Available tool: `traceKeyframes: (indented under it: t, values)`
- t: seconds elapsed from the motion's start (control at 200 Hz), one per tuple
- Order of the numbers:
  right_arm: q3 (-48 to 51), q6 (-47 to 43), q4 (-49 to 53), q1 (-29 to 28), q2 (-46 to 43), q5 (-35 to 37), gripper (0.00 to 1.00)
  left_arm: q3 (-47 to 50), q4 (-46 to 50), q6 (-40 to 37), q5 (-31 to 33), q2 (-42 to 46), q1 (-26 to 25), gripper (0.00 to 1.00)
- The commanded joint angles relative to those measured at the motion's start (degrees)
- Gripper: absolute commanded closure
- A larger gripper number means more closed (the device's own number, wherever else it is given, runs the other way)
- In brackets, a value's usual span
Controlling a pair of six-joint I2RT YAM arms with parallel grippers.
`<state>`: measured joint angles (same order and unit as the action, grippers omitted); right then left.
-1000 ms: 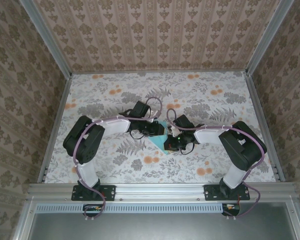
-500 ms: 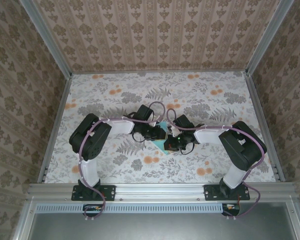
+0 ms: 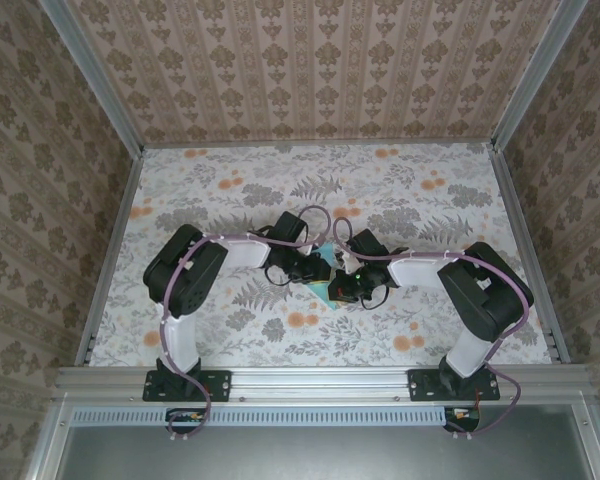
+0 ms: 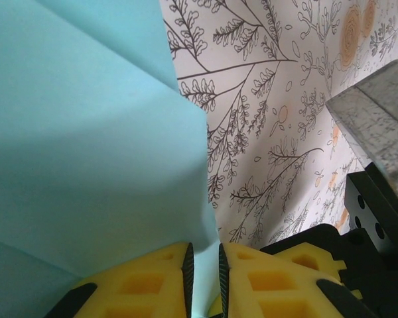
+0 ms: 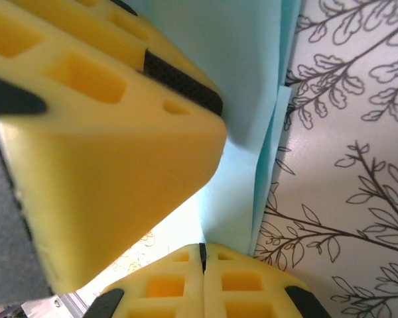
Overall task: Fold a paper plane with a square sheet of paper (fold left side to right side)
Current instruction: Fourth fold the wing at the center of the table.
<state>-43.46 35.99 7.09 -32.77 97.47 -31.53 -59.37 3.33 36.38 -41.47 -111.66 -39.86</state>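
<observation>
The left arm has swung in toward the right. Its left gripper is nearly closed, held over the edge of the square sheet of paper mid-table, so I'd say the left-to-right fold is underway. Just right of it, the right gripper sits clamped shut against the sheet.

A flat tabletop printed with grey fern leaves and orange blossoms on white fills the enclosure floor. Three upright walls papered in beige-and-brown damask stripes close it in: the back wall, the left wall and the right wall. Slanting silver metal corner posts join the walls. A silver aluminium rail runs along the near edge, with a dark grey panel below it. The light is soft and even.
</observation>
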Motion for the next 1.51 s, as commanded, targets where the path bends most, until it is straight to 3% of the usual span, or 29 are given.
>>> traceKeyframes:
  t: [0.0,0.645,0.895,1.1,1.27,1.5]
  values:
    - [1.8,-1.0,10.1,-0.1,2.0,4.7,1.00,-1.4,-0.8,-0.8,3.0,-3.2,2.0,0.80]
    - [1.8,-1.2,10.0,-0.1,1.9,4.5,1.00,-8.3,3.5,-5.1,3.0,-5.4,8.2,0.79]
    - [1.1,0.0,6.4,-0.1,1.1,2.6,1.00,-8.8,4.6,-5.4,0.8,-0.8,8.9,0.73]
    - [-0.6,1.4,1.3,-0.1,-2.7,1.7,0.88,-8.1,7.9,-6.9,0.2,9.1,11.6,0.61]
    - [-0.5,1.2,-1.0,0.2,-8.7,4.4,0.77,-4.3,10.0,-6.7,2.1,16.0,13.3,0.57]
    - [3.6,2.0,-5.8,4.3,-17.4,10.6,0.54,2.2,3.2,-2.0,0.1,14.8,12.4,0.56]
